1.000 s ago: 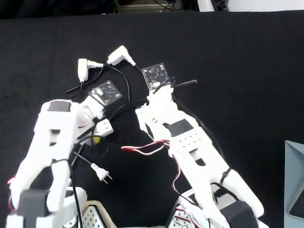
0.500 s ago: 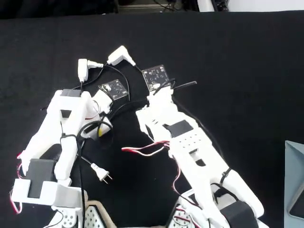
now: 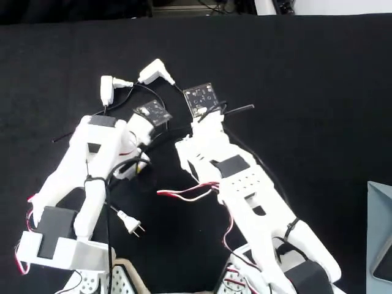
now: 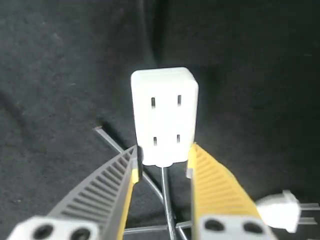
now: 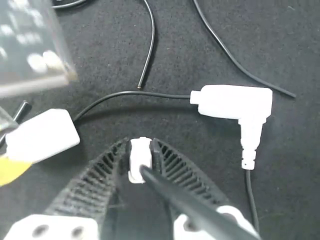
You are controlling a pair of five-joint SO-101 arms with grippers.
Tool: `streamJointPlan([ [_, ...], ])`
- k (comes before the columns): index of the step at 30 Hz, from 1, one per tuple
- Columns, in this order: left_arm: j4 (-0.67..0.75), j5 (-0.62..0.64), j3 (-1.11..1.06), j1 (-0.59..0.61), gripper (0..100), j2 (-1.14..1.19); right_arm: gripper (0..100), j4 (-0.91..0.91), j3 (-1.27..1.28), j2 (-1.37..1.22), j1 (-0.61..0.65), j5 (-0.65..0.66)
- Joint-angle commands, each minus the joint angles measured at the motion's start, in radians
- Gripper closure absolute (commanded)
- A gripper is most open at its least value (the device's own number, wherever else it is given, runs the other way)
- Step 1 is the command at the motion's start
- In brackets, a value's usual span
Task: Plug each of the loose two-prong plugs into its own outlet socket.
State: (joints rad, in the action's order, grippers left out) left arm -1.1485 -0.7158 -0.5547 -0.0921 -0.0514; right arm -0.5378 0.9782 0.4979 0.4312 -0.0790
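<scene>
Left arm (image 3: 92, 165) has swung in toward the middle. The left gripper (image 4: 162, 160) is clamped on the outlet block (image 4: 164, 110), which sticks out past its fingertips. The right gripper (image 5: 138, 150) pinches a small plug (image 5: 138, 161).

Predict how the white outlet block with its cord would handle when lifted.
The outlet block looks like a rigid moulded box, so probably stiff and light. Its smooth sides may slip between the fingers. Its thin cord is likely floppy and could drag.
</scene>
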Motion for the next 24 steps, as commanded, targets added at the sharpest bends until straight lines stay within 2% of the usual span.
streamJointPlan([
  [1, -0.071, 0.012, -0.021, -0.074, 89, 0.003, 98.5, -0.005, -0.008, 0.031, -0.048, 0.008],
  [8, -0.084, 0.018, -0.028, -0.105, 91, 0.005, 98.5, -0.005, -0.005, 0.031, -0.061, 0.041],
  [15, -0.074, 0.189, 0.041, -0.015, 75, 0.005, 98.5, -0.005, -0.005, 0.031, -0.061, 0.041],
  [20, -0.144, 0.161, 0.105, -0.005, 74, 0.003, 98.5, -0.005, -0.004, 0.031, -0.061, 0.041],
  [24, -0.132, 0.157, 0.091, -0.044, 74, 0.009, 98.5, -0.005, -0.004, 0.031, -0.061, 0.041],
])
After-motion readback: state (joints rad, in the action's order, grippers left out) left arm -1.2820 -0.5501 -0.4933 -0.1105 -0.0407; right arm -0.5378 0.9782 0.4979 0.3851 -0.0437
